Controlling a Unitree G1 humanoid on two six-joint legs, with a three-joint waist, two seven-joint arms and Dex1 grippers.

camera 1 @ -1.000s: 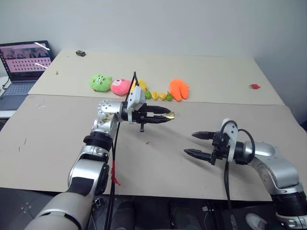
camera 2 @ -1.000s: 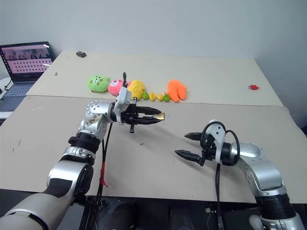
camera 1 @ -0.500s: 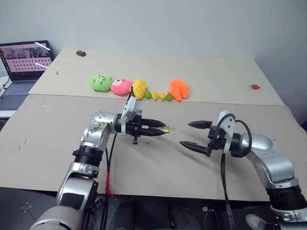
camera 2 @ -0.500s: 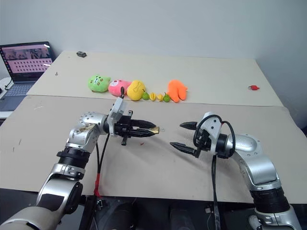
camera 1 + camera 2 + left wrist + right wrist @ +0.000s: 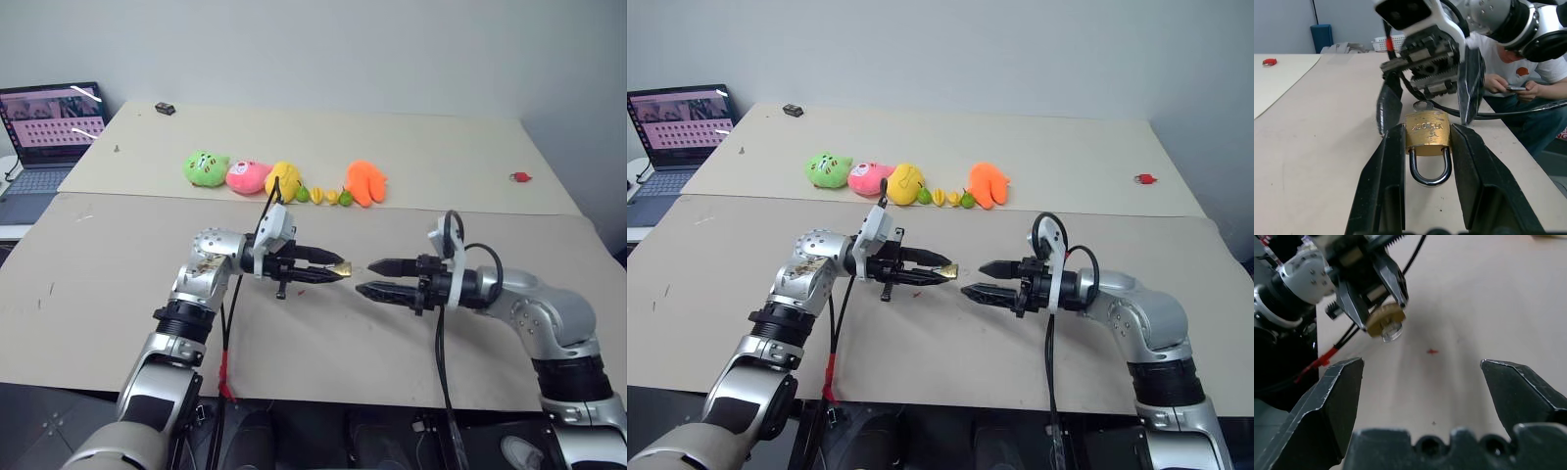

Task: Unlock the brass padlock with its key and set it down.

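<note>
- The small gold-yellow brass padlock [image 5: 1427,133] with its silvery shackle loop is up off the table, pinched between the left gripper's [image 5: 338,268] two black fingers.
- Facing it, tip to tip and just apart, the right gripper [image 5: 370,277] hangs with fingers spread wide, holding nothing.
- Beneath both lies the tan cardboard-covered table [image 5: 118,294].
- Well behind, a row of bright toy fruits [image 5: 284,179].

A: Where is the padlock [image 5: 1427,135]?
B: Between the left gripper's [image 5: 338,270] fingers, above the table [image 5: 118,284], facing the right gripper [image 5: 364,277] just beside it.
A: Behind them?
B: Toys [image 5: 284,179] in a row; laptop [image 5: 47,137] far left.
</note>
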